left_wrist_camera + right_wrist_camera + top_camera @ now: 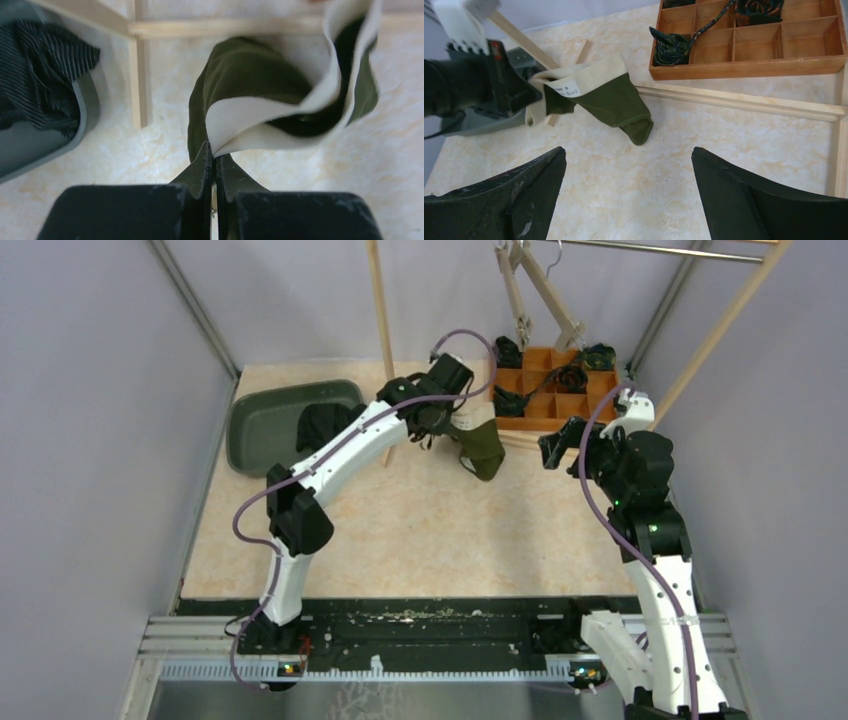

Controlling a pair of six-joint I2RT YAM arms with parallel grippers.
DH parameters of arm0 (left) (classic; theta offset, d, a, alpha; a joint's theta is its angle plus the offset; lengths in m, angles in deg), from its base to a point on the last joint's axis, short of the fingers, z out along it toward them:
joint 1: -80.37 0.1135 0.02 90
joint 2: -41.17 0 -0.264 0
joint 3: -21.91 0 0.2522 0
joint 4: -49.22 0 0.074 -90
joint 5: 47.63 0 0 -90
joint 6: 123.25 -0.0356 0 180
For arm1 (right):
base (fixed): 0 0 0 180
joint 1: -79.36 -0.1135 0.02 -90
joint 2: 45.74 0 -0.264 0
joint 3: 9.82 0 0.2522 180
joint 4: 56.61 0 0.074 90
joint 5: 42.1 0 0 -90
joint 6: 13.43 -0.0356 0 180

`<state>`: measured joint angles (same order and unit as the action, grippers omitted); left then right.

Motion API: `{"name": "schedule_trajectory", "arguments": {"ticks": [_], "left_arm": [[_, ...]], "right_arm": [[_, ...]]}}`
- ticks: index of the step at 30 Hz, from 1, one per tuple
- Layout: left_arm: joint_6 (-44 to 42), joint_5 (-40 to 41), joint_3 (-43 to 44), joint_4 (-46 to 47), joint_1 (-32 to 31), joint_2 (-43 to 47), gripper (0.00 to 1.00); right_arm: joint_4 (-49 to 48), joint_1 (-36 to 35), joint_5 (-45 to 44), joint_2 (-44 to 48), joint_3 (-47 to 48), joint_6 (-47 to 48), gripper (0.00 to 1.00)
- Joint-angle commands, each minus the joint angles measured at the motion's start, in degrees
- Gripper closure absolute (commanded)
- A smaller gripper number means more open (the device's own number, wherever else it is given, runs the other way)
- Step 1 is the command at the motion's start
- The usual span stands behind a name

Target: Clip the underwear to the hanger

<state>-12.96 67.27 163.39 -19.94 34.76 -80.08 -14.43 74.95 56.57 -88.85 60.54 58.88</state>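
The underwear [484, 448] is olive green with a cream waistband and hangs above the table near the wooden rack's post. My left gripper [450, 426] is shut on its waistband. In the left wrist view the fingertips [214, 152] pinch the cream band [260, 115] while the green cloth [240, 70] droops beyond. The wooden hanger [548, 295] hangs from the rail at the back, above the box. To the right of the underwear my right gripper [553, 445] is open and holds nothing. In the right wrist view it [629, 150] faces the garment [616, 97] from a distance.
A grey-green tray [262, 430] holding a dark garment [322, 423] lies at the back left. An orange wooden box [585, 412] of compartments with rolled dark garments sits at the back right. The rack's base rail [744, 102] lies on the table before the box, and its post [380, 310] stands by the left gripper.
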Motion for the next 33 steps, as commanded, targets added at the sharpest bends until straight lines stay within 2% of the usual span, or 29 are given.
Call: {"name": "schedule_trajectory", "arguments": {"ticks": [1,4,9,15,18,20,22,23,27,33], "left_arm": [[-1.2,-1.0,-9.2,-2.4,-2.9,-1.0,1.0],[-1.0,-9.1,-12.2,-2.0,-5.2,-4.0,1.0],[0.5,-12.6,-13.2,-2.0,-9.3,-7.2,1.0],[0.8,-16.6,-15.5,2.9,-11.3,-6.0,1.0],[0.9,-18.3,-15.6,5.0,-12.0,-5.1,0.97],[0.6,-20.2,-16.3,6.9,-12.2,-4.3,0.87],[0.6,-21.6,-17.8,8.8,-12.2,-3.2,0.52],[0.6,-21.7,-18.4,9.2,-12.2,-2.7,0.4],[0.9,-20.7,-21.5,10.5,-12.3,1.3,0.25],[0.1,-17.4,-32.8,21.1,-12.2,11.7,0.22]], "right_arm": [[-3.1,-0.3,-0.2,0.3,0.1,0.1,0.04],[-3.0,-0.3,-0.2,0.0,0.1,0.1,0.04],[-2.3,-0.3,-0.8,0.4,0.0,0.4,0.04],[-1.8,-0.3,-1.4,1.1,-0.3,0.4,0.04],[-1.7,-0.3,-1.6,1.3,0.0,0.5,0.04],[-1.5,-0.3,-2.0,1.4,0.2,0.5,0.04],[-1.2,-0.3,-2.4,1.6,0.6,0.6,0.04],[-1.1,-0.3,-2.5,1.6,0.8,0.8,0.04],[-0.9,-0.3,-2.8,1.7,0.9,1.1,0.04],[-0.5,-0.3,-2.9,1.5,1.3,1.4,0.04]]}}
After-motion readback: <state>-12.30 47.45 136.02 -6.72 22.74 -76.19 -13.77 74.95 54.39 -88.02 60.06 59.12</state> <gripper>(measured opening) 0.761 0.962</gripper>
